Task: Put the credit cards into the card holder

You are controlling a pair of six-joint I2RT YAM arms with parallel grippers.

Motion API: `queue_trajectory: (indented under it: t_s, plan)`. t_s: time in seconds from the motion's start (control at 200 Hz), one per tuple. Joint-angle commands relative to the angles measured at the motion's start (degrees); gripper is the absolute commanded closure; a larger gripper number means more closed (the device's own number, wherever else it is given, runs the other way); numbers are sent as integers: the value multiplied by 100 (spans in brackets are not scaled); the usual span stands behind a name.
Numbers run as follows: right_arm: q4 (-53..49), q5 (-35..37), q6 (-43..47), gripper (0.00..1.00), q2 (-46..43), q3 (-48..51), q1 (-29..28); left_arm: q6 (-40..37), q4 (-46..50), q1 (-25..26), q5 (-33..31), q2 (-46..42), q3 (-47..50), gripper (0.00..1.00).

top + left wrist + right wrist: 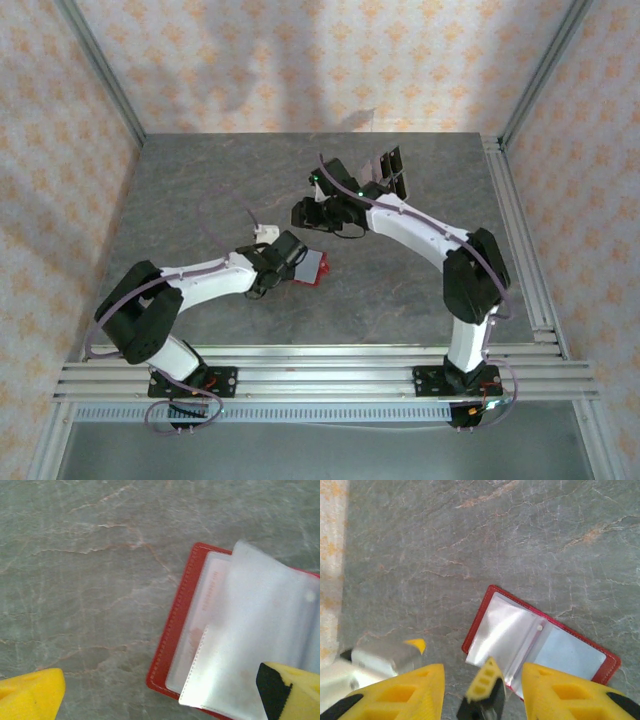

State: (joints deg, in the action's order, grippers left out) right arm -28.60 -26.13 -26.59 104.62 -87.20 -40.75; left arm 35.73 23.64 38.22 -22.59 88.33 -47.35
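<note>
The red card holder (316, 267) lies open on the table, its clear sleeves (260, 630) fanned up over the red cover (172, 635). My left gripper (298, 262) is open wide at the holder's left side; in the left wrist view one fingertip (292, 692) rests over a sleeve and the other (30, 697) is above bare table. My right gripper (308, 213) hovers open behind the holder (540, 640), and its yellow fingers (395, 695) have nothing of their own between them. Dark credit cards (392, 170) stand in a clear rack at the back.
The grey marbled table (200, 200) is walled on three sides by patterned panels. Aluminium rails (300, 365) run along the near edge and the right side. A small white part (266, 231) with a thin cable sits just behind the left wrist.
</note>
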Motion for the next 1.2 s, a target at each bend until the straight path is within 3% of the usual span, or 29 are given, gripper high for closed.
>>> queue_trajectory:
  t_s: [0.0,0.185,0.651,0.801,0.986,1.196]
  plan:
    - [-216,495,-51,55,-134,447,-25,-30,203,-196,-148,104,-125,0]
    - [-524,1133,98,55,-42,779,-129,-83,160,-375,-98,235,-51,0]
    - [-852,1825,320,57,725,791,-460,-66,185,-499,-57,80,131,0]
    - [-822,1980,413,67,693,953,-460,-57,268,-508,-45,-81,107,0]
    - [-888,2135,699,100,556,1092,-412,-48,454,-517,-79,-302,15,0]
    - [-1015,2308,1443,100,350,1173,-231,-48,646,-525,-61,-656,-98,0]
